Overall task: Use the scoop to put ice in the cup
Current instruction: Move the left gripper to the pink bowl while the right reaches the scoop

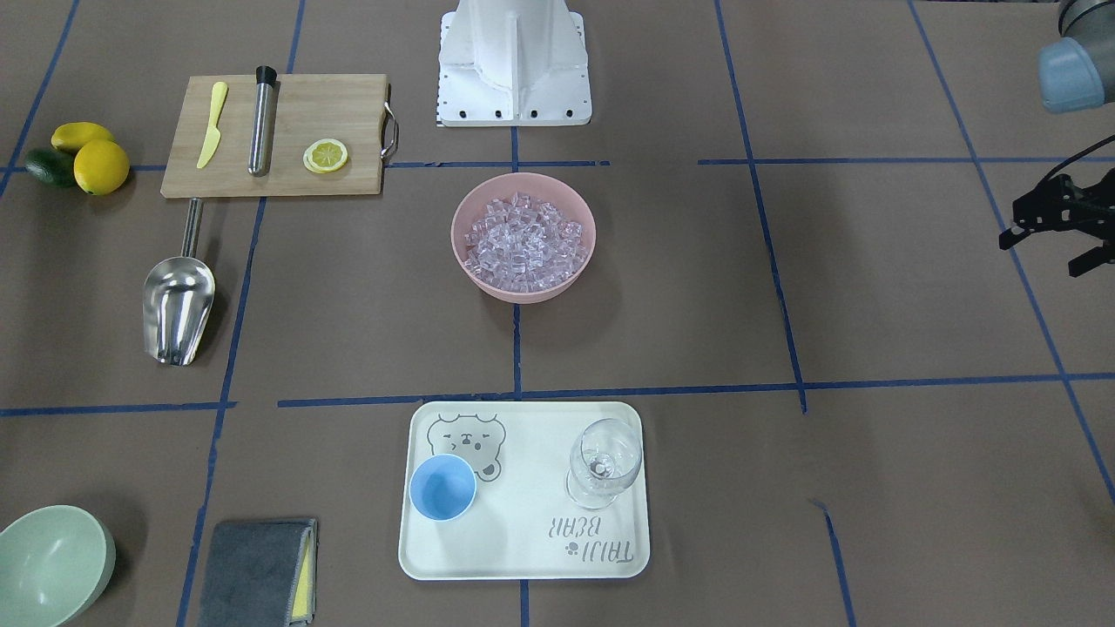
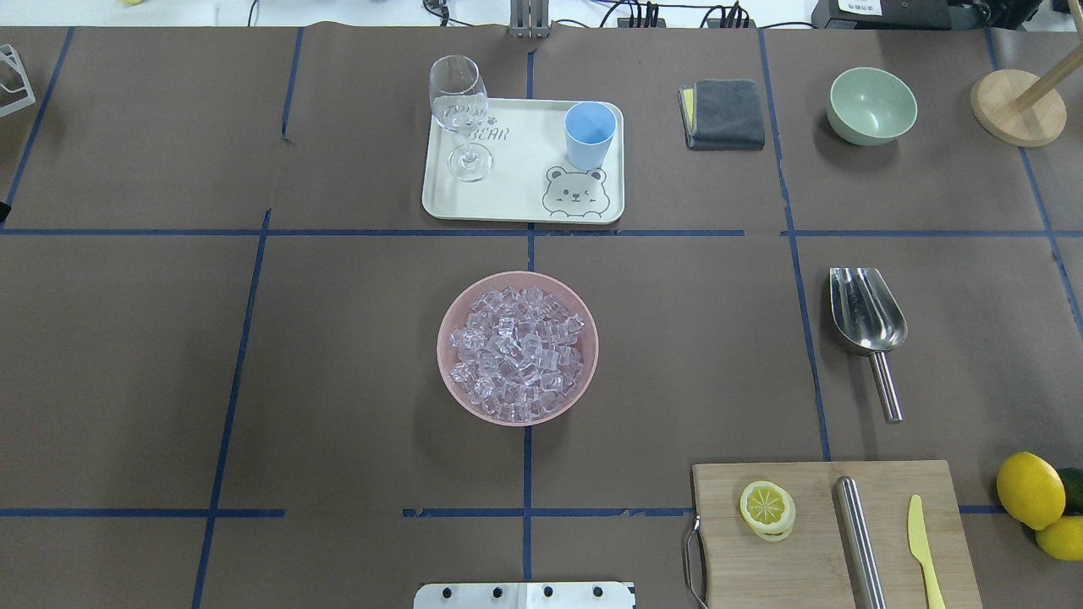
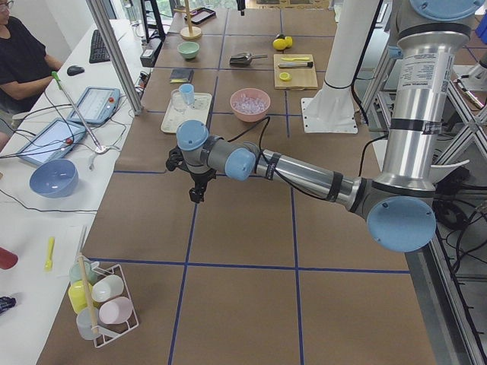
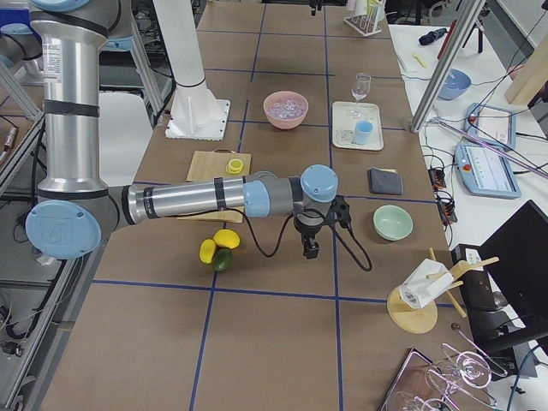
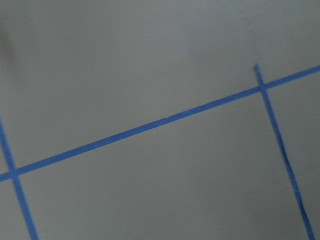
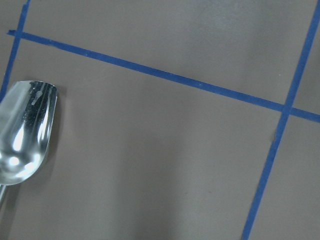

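The steel scoop lies flat on the table by itself, trough toward the far side, and also shows at the left edge of the right wrist view. Clear ice fills a pink bowl at the table's middle. On a white tray stands the empty light-blue cup. My left gripper hangs open and empty over bare table, far from all of them. My right gripper hovers above the table near the scoop; it is open.
A wine glass shares the tray with the cup. A cutting board carries a lemon slice, a steel cylinder and a yellow knife. Lemons, a green bowl and a grey cloth sit on my right side. A person sits at the far desk.
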Robot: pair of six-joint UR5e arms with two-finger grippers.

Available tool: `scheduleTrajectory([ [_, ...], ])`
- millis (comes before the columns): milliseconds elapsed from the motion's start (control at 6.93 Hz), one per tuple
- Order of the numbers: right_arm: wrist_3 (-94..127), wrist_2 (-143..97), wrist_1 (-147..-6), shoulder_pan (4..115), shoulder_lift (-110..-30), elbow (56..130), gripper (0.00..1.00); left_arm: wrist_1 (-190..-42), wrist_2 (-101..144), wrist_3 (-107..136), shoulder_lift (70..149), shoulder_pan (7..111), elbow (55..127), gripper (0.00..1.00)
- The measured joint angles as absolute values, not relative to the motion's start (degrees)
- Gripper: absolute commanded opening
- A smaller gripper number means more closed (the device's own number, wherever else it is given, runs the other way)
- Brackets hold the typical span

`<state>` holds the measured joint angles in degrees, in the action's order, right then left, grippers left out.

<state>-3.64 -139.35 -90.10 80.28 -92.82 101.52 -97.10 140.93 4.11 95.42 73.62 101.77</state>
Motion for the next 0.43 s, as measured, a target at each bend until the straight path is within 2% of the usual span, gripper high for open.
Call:
scheduleTrajectory([
  [433,5.13,-141.73,-83.07,76.12,-93.35,102.90,1.00,-106.00,139.50,4.08,101.69,60.60,101.81,1.00],
])
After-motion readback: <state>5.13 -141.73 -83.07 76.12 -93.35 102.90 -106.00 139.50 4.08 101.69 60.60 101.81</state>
